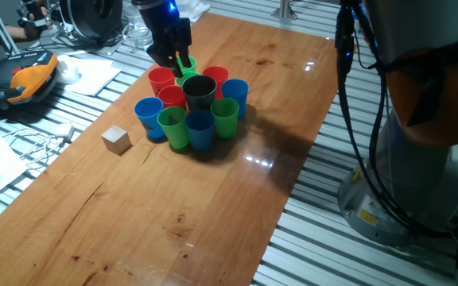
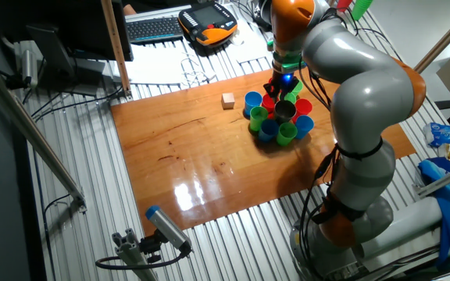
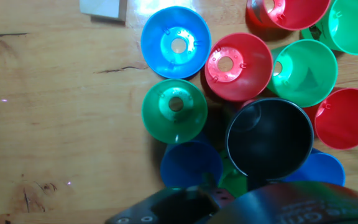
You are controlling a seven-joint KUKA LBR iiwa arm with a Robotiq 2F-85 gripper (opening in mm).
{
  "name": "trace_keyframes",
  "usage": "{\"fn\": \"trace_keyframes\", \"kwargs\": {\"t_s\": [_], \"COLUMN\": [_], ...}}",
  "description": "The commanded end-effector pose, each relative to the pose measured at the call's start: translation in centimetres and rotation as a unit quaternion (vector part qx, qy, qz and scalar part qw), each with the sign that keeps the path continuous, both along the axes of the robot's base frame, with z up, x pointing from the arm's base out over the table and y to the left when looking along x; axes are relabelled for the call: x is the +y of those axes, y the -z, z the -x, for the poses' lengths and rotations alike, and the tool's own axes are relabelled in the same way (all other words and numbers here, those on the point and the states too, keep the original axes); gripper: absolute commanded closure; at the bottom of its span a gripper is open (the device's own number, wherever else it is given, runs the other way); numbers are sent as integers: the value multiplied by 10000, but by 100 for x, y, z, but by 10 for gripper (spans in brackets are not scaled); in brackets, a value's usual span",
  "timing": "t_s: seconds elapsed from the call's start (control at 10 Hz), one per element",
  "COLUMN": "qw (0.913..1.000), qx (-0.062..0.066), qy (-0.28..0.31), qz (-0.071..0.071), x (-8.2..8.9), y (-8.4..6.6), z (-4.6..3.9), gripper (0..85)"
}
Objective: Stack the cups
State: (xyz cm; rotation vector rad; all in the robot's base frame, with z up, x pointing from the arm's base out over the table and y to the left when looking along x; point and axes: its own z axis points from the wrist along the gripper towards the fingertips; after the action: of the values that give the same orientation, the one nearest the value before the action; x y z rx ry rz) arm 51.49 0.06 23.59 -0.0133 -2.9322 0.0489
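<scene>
The cups stand upright in one tight cluster on the wooden table (image 1: 133,214): red, green and blue tumblers around a larger dark steel cup (image 1: 199,90) (image 2: 285,111) (image 3: 269,137). My gripper (image 1: 179,62) (image 2: 281,84) is above the cluster, its fingers well over the cups. Green shows between the fingers, but they are too high to pinch it. The hand view looks down into the cups, with a blue cup (image 3: 176,42) at the top and a dark part of my hand (image 3: 216,208) along the bottom.
A small wooden cube (image 1: 116,140) (image 2: 227,100) (image 3: 104,6) lies left of the cluster. Off the table's left edge are an orange teach pendant (image 1: 26,79), papers and cables. The arm's base (image 1: 420,119) stands right of the table, over metal slats.
</scene>
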Motion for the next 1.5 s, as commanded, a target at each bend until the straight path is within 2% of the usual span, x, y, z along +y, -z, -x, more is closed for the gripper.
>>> {"fn": "trace_keyframes", "kwargs": {"t_s": [0.0, 1.0, 1.1, 1.2, 1.3, 1.4], "qw": [10000, 10000, 10000, 9998, 9995, 9993], "qx": [-12, 2, -28, -120, -65, -27], "qy": [-1, 15, -1, 20, 104, 209], "qz": [0, 19, 0, -149, -301, -293], "x": [0, 3, 3, 3, 3, 3], "y": [1, 1, 1, 1, 1, 1], "z": [1, 1, 1, 1, 1, 1], "gripper": [850, 850, 850, 850, 850, 850]}}
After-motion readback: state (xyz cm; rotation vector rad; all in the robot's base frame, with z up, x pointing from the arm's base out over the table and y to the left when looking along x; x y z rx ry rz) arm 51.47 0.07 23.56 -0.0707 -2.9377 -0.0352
